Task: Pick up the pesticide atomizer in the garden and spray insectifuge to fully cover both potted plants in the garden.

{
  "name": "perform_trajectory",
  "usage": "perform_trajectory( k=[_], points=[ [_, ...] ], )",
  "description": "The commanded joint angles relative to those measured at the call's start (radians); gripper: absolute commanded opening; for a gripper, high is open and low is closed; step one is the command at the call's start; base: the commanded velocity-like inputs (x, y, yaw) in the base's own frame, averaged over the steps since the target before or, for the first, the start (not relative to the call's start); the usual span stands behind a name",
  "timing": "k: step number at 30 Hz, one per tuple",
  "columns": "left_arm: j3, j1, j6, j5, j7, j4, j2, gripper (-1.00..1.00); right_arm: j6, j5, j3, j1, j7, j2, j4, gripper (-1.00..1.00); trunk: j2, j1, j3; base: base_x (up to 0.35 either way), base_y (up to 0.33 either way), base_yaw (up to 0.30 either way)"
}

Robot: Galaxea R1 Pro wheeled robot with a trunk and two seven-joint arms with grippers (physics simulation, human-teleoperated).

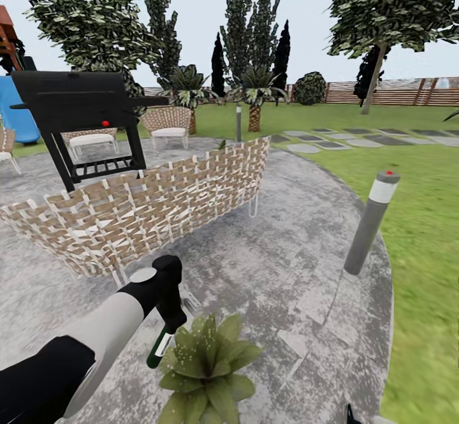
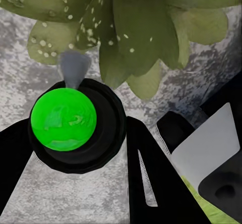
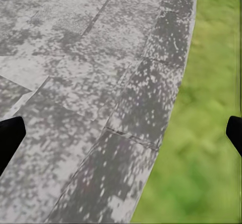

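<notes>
My left gripper (image 1: pixel 167 329) is shut on the pesticide atomizer (image 1: pixel 159 346), a slim white and dark green sprayer that hangs just left of a potted plant (image 1: pixel 207 368) on the stone patio. In the left wrist view the atomizer (image 2: pixel 63 119) shows as a bright green cap in a black ring between my black fingers (image 2: pixel 146 173). Its grey nozzle (image 2: pixel 73 68) aims at the plant's leaves (image 2: pixel 136 27). Whitish insectifuge specks (image 2: pixel 93 30) dot several of those leaves. My right gripper (image 3: pixel 121 135) is open over the patio's edge, with nothing between its fingertips.
A long wicker seat (image 1: pixel 159 207) stands across the patio (image 1: pixel 287 271) beyond the plant. A grey bollard lamp (image 1: pixel 373 220) rises at the patio's right rim, with lawn (image 1: pixel 427 233) past it. A black grill (image 1: pixel 83 111) and wicker chairs (image 1: pixel 169 124) stand farther back.
</notes>
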Motion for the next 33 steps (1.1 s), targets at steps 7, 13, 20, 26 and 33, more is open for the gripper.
perform_trajectory(
  k=[7,13,20,26,33],
  points=[
    [-0.001,0.004,0.009,-0.011,-0.009,-0.001,0.002,-1.00,-0.003,-0.004,0.003,0.000,-0.001,0.000,0.001,1.00,0.000,0.000,-0.001,-0.167,-0.224,0.237],
    [-0.003,0.003,0.009,-0.011,-0.007,-0.001,0.003,-1.00,-0.003,-0.003,0.003,0.000,-0.001,0.000,0.001,1.00,0.000,0.000,-0.001,-0.245,-0.196,0.278],
    [-0.003,0.003,0.009,-0.011,-0.004,-0.001,0.003,-1.00,-0.003,-0.003,0.003,-0.001,-0.001,0.000,0.001,1.00,0.000,0.000,-0.001,-0.219,-0.198,0.279],
    [-0.003,0.003,0.009,-0.011,-0.003,-0.001,0.003,-1.00,-0.003,-0.003,0.003,0.000,-0.001,0.000,0.001,1.00,0.000,0.000,-0.001,-0.137,-0.228,0.279],
    [0.000,0.003,0.009,-0.011,-0.003,-0.001,0.008,-1.00,-0.003,-0.004,0.003,0.000,-0.001,0.000,0.001,1.00,0.000,0.000,-0.001,-0.254,-0.123,0.279]
  ],
)
